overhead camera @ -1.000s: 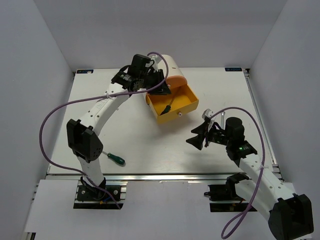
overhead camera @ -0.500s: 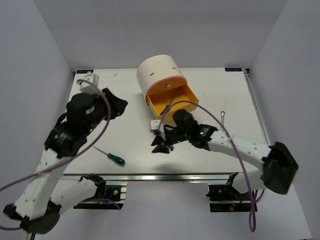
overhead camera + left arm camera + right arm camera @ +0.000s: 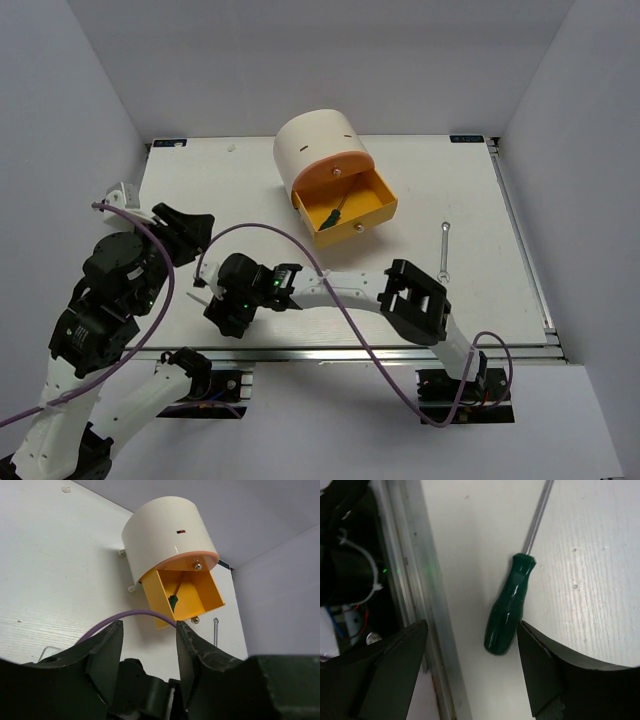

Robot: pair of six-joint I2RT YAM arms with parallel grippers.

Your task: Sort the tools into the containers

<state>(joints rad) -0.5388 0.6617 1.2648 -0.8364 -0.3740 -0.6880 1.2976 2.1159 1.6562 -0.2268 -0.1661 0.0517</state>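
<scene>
Right gripper [image 3: 472, 657] hangs wide open over the green screwdriver [image 3: 507, 605], well in front of the orange drawer [image 3: 386, 204]; we centre on its handle, probably drop lower, then squeeze; left gripper [image 3: 147, 650] half open, empty

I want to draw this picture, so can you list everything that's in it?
table: one, white, under everything.
cabinet: one, cream, back of table.
drawer: one, orange, pulled out of cabinet.
small screwdriver: one, green-black, in drawer.
big screwdriver: one, green, table's front edge.
spanner: one, silver, table's right side.
cables: two, purple, along the arms.
left gripper: one, black, open, empty, left side.
right gripper: one, black, open, over big screwdriver.
</scene>
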